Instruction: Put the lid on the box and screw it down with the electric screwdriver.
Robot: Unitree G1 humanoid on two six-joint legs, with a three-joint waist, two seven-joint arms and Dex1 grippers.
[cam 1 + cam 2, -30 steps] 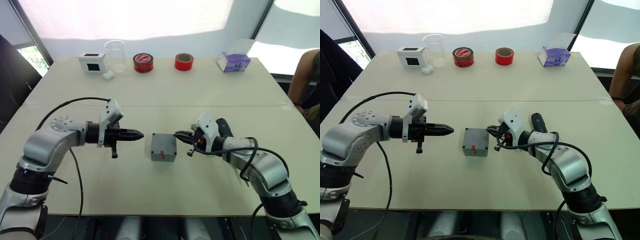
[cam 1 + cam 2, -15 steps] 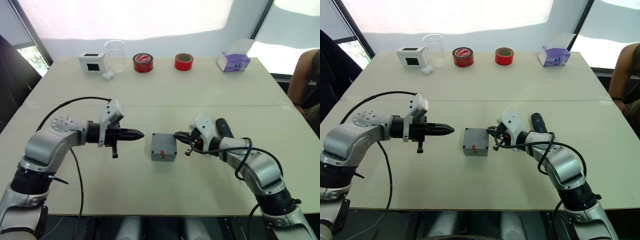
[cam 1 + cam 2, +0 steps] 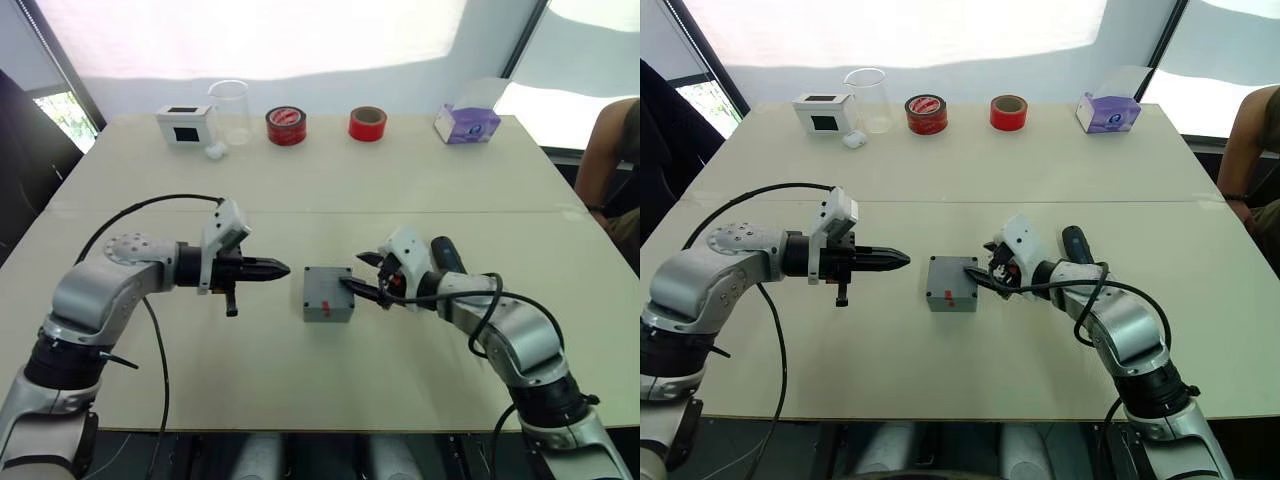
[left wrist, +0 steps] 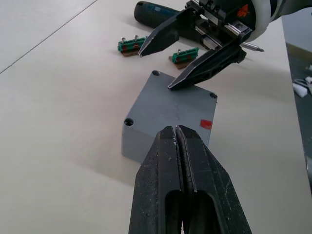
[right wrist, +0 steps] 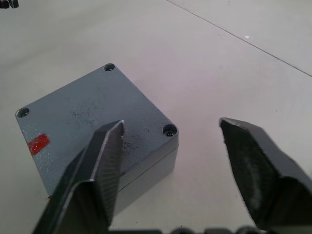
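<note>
The lid (image 5: 92, 114) already sits on the box (image 3: 328, 295), mid-bench (image 3: 400, 180) — together a stiff, smooth block, best gripped across flat opposite sides. The right claw (image 5: 170, 141) is spread wide at its corner; the left claw (image 4: 176, 141), pressed together, points at it. The electric screwdriver (image 4: 158, 10) lies well to the right of the box.

Electric screwdriver (image 3: 447, 256) mostly hidden behind right arm; person (image 3: 612, 150) cut off
</note>
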